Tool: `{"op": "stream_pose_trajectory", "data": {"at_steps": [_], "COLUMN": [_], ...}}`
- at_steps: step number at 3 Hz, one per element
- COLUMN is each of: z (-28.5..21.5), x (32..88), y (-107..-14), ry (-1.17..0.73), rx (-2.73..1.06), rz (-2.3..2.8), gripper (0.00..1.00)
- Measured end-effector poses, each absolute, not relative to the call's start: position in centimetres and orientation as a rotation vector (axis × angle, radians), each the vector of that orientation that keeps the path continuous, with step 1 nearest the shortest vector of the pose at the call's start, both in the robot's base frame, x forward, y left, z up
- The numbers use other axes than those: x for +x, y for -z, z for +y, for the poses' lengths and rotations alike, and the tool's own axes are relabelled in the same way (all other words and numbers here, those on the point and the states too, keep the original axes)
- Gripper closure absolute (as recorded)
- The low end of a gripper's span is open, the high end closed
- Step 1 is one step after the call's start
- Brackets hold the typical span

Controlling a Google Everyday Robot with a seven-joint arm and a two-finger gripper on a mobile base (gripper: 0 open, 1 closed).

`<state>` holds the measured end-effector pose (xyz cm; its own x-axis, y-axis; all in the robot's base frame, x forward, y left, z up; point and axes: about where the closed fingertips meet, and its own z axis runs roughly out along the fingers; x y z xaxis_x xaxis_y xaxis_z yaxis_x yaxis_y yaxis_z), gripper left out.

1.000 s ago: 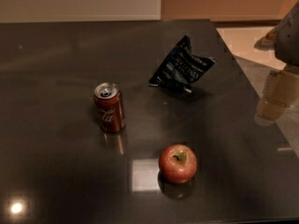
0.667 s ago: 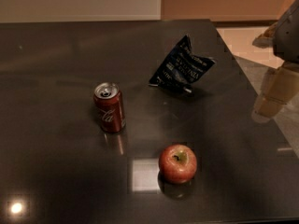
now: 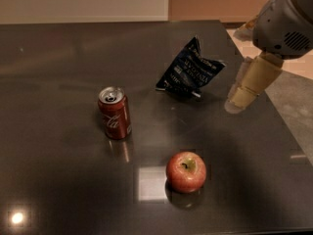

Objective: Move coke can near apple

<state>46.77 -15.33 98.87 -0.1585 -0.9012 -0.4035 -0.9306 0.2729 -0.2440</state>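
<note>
The coke can stands upright on the dark table, left of centre, red with a silver top. The apple sits to the can's lower right, near the front, red with a yellowish patch around the stem. The two are about a can's height apart. My gripper hangs from the arm at the upper right, above the table's right side. It is well to the right of the can and up and right of the apple, touching neither.
A dark blue foil snack bag lies crumpled behind the can and apple, just left of the gripper. The table's right edge runs close under the arm. Bright light reflections show on the tabletop near the front.
The gripper has moved left and further in over the table's right side. The can, apple and bag have not moved.
</note>
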Motion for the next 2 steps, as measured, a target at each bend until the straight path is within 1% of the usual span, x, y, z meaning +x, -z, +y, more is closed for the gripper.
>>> {"op": "stream_pose_trajectory", "data": {"at_steps": [2], "z": [-7.0], "x": [48.2], "y": [-97.2], "ry": [-0.219], "rx": [-1.667], "rz": [1.943], "gripper": [0.0]}}
